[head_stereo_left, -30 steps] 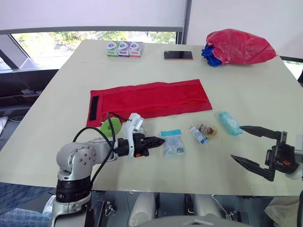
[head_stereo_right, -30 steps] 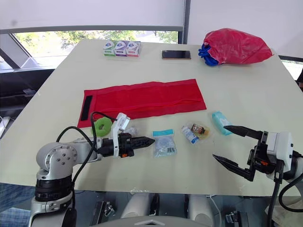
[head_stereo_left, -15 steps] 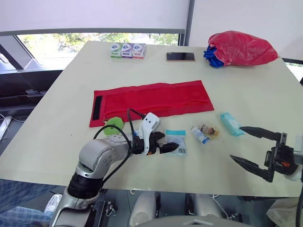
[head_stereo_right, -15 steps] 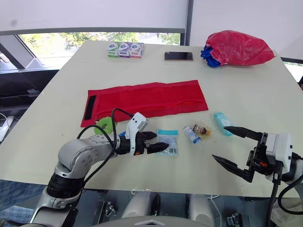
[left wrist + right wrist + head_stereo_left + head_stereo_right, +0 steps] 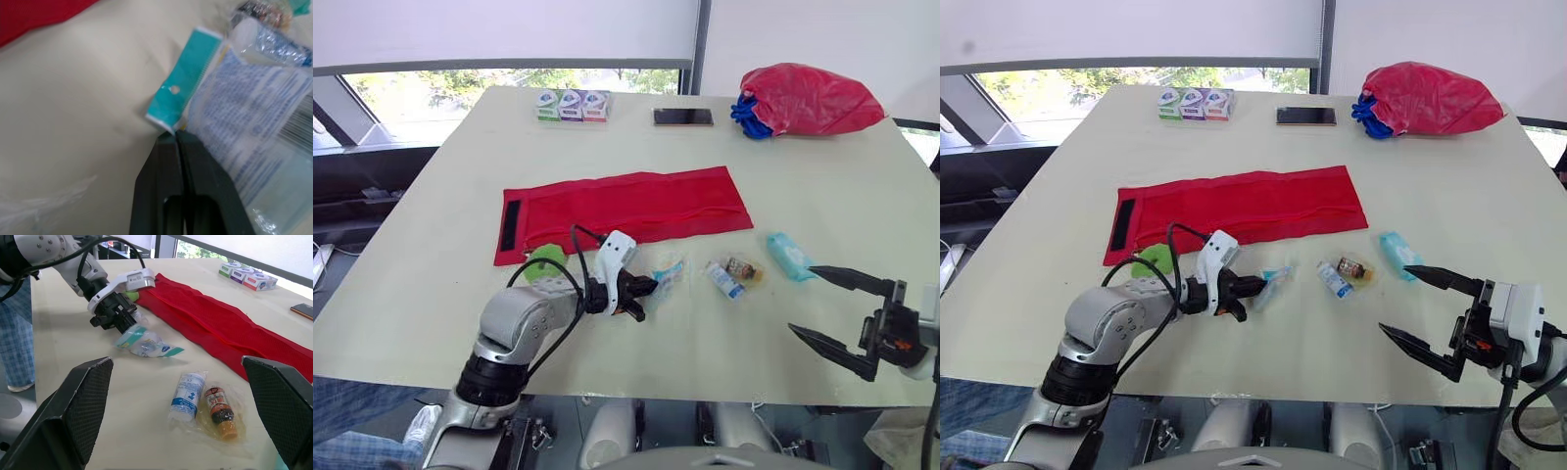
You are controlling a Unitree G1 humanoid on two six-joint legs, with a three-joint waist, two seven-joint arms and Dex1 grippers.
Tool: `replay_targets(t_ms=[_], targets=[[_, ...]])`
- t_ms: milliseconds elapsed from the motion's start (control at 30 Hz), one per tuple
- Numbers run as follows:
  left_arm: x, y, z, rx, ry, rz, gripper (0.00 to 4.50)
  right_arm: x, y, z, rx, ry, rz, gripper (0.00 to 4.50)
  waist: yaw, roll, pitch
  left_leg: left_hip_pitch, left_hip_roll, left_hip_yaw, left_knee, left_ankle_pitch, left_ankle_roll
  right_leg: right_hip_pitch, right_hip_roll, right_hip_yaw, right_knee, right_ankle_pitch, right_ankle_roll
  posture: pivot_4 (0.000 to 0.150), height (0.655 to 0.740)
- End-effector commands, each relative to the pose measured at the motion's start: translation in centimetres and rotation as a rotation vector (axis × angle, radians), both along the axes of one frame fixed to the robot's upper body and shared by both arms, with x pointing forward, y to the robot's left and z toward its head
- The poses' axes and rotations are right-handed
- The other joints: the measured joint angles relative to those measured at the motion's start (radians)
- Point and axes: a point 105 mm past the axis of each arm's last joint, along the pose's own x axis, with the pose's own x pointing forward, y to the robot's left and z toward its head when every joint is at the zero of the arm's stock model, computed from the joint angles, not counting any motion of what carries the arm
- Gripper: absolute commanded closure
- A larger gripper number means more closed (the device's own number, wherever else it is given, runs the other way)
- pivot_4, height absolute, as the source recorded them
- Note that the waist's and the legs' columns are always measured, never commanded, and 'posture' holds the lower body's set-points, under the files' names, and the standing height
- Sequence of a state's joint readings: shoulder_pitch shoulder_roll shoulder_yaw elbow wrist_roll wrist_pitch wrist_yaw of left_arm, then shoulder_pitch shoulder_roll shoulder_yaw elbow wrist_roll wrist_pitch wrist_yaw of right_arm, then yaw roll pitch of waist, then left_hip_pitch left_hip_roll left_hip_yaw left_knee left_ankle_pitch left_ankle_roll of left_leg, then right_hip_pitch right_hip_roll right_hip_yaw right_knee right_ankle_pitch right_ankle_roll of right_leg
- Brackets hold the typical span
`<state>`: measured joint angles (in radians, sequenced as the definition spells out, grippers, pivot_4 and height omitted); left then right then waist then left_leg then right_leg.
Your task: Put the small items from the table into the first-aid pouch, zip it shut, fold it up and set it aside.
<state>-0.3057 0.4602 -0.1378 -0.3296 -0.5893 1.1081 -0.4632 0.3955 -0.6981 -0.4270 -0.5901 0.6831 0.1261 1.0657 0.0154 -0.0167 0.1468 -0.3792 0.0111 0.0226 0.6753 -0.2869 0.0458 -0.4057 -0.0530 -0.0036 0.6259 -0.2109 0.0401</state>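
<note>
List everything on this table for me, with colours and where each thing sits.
table: one, cream, under everything.
pouch: one, red, flat across the middle.
green roll: one, green, by the pouch's left end.
clear packet: one, teal header, in front of the pouch.
bandage roll: one, white-blue, right of the packet.
small bottle: one, brown, beside the bandage roll.
wipes pack: one, teal, further right.
small boxes: three, mixed colours, far edge.
phone: one, dark, right of the boxes.
drawstring bag: one, red, blue cord, far right corner.
left gripper: black, shut on the clear packet.
right gripper: black, open, near right edge.
</note>
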Motion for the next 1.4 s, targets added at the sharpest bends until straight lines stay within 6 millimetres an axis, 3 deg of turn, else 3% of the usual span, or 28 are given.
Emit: replay_targets(t_ms=[33,433,667,900,1167,1400], targets=[[0.0,0.2,0.0,-0.027,-0.004,0.003,4.48,-0.3,0.4,0.6,-0.001,-0.042,0.017,0.0,0.0,0.0,0.0,0.0,0.0,0.0,0.0,0.0,0.0,0.0,0.0,0.0,0.0,0.0,0.0,0.15,0.74],[0.7,-0.6,5.1,-0.338,-0.113,-0.043,4.48,0.9,0.7,0.9,0.078,-0.017,-0.053,0.0,0.0,-0.002,0.002,-0.001,0.0,0.0,0.0,0.0,0.0,-0.001,0.0,0.0,0.0,0.002,-0.003,0.15,0.74],[0.3,-1.8,8.9,-0.522,-0.163,-0.098,4.48,2.6,3.1,2.5,0.23,0.073,-0.113,0.0,-0.001,-0.002,0.002,-0.002,0.0,0.0,0.0,0.0,0.0,-0.002,0.0,-0.001,0.0,0.002,-0.003,0.15,0.74],[-0.8,-2.9,11.8,-0.625,-0.192,-0.215,4.48,3.5,6.0,1.7,0.261,0.269,-0.076,0.0,-0.001,-0.003,0.003,-0.002,-0.001,-0.001,0.0,0.0,0.0,-0.002,0.0,-0.001,0.0,0.002,-0.003,0.15,0.74],[-1.9,-3.6,14.8,-0.728,-0.207,-0.328,4.48,5.6,7.2,1.0,0.393,0.364,-0.034,0.0,-0.002,-0.005,0.003,-0.003,-0.001,-0.001,0.0,0.0,0.0,-0.002,0.001,-0.001,0.0,0.002,-0.003,0.15,0.74],[-2.9,-3.8,17.4,-0.839,-0.18,-0.414,4.48,6.1,9.0,1.5,0.513,0.401,0.083,0.0,-0.003,-0.005,0.004,-0.003,-0.001,-0.001,0.0,0.0,0.0,-0.002,0.002,0.0,0.0,0.002,-0.003,0.15,0.74]])
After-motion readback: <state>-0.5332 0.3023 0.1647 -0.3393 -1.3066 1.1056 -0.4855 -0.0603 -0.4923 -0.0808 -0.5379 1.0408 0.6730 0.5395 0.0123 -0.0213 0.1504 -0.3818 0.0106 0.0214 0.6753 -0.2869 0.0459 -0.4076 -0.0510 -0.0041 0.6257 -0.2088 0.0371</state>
